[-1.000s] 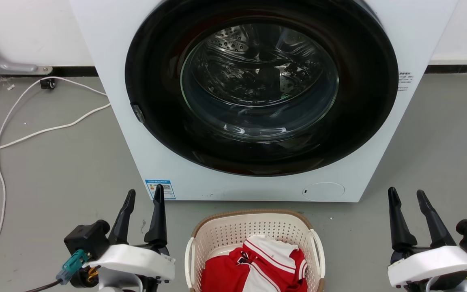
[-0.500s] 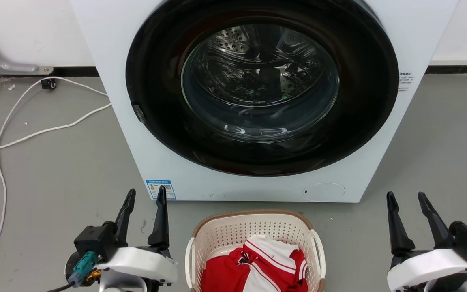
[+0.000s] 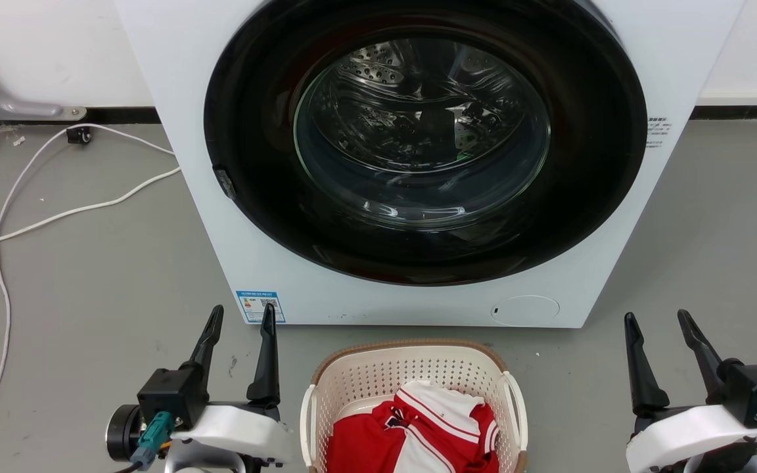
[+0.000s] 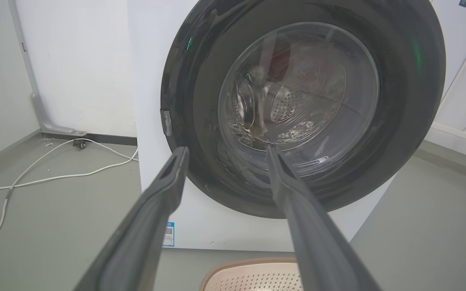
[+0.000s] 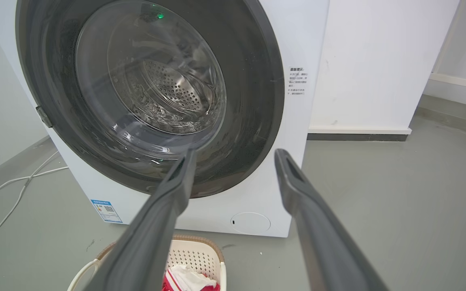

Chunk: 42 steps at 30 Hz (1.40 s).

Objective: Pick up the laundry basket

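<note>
My left gripper [image 3: 242,309] and right gripper [image 3: 656,315] both hang with fingers spread, empty. The laundry basket [image 3: 365,381] sits between them, with bare floor [image 3: 89,295] open on either side. Past my fingertips, its brown rim [image 3: 411,343] stops just short of the washing machine [image 3: 234,249].

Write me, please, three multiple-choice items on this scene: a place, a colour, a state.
1. Where is the laundry basket relative to the washing machine? A on top; B on the floor in front; C behind.
2. The garment in the basket is: A red and white; B blue; C black.
3. The left gripper and right gripper are: A shut on the basket; B one shut; C both open, empty.
Key: 1 B, it stands on the floor before the machine's front; 2 A, red cloth with white stripes; 3 C, jaws apart, nothing between.
</note>
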Available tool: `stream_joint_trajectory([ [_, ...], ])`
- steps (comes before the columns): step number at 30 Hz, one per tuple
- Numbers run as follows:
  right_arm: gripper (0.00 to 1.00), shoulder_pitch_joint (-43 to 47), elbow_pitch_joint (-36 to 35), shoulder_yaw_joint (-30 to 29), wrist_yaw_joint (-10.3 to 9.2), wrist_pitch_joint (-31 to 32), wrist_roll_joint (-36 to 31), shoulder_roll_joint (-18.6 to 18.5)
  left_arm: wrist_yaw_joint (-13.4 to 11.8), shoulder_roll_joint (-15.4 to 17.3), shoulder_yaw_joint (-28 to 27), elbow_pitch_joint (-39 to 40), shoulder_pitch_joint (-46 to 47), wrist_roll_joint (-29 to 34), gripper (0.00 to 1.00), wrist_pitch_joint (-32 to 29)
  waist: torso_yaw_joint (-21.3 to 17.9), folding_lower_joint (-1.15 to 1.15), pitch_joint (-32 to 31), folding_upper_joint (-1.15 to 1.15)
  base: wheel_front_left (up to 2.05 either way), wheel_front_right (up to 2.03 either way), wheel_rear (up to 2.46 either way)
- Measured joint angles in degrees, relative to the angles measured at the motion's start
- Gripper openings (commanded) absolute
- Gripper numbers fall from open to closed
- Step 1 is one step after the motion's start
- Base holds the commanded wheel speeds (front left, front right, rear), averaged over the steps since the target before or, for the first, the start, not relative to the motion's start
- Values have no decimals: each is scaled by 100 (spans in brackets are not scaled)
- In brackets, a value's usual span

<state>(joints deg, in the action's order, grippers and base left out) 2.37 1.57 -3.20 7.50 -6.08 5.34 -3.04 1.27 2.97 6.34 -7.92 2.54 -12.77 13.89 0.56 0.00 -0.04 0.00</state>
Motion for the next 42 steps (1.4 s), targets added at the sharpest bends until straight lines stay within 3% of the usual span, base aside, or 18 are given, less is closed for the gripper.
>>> stream_joint_trajectory([
  [11, 100, 18, -29, 0, 1, -96, -333, 2, -87, -2, 12, -94, -3, 361, 100, 101, -17, 0, -4, 0, 0, 0, 0],
  [42, 100, -114, 242, -66, 1, 70, -203, 4, -129, 1, -45, -331, 199, 472, 100, 118, -30, 0, 173, 0, 0, 0, 0],
])
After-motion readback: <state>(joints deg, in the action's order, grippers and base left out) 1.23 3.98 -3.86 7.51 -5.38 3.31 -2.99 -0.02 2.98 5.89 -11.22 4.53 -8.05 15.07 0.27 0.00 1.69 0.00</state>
